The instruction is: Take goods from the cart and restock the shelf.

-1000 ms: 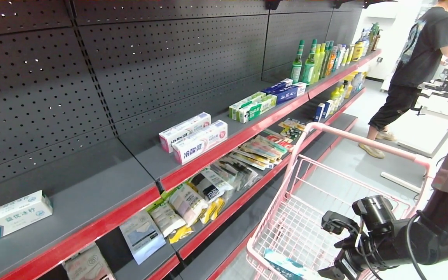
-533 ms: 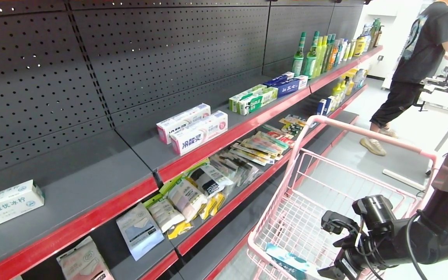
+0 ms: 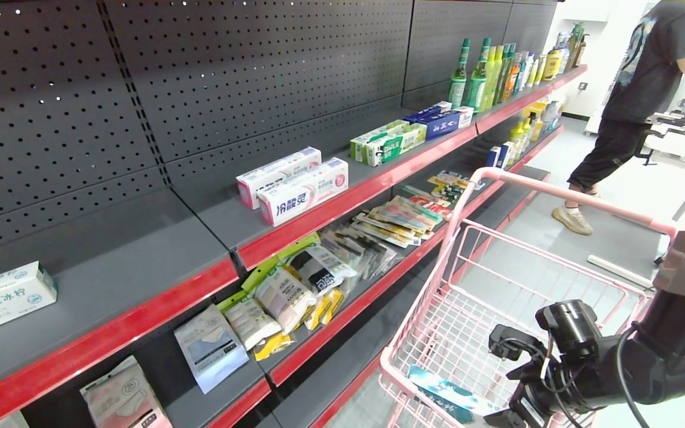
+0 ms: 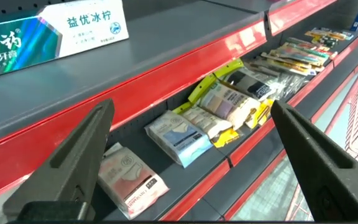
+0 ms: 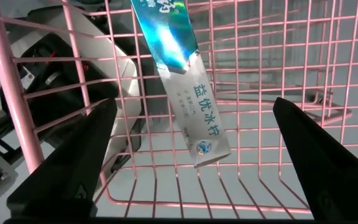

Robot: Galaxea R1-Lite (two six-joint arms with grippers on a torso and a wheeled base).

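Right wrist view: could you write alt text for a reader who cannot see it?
A white-and-teal toothpaste box lies slantwise in the pink wire cart, seen through the gap of the open right gripper. The two dark fingers stand wide apart, touching nothing.

Wide bare stretch on the upper shelf [image 3: 116, 267], open between the white box [image 3: 6, 295] and the pink boxes [image 3: 302, 191]. Packets [image 3: 295, 285] crowd the tier below. The cart [image 3: 556, 194] is fenced by wire walls, top open.
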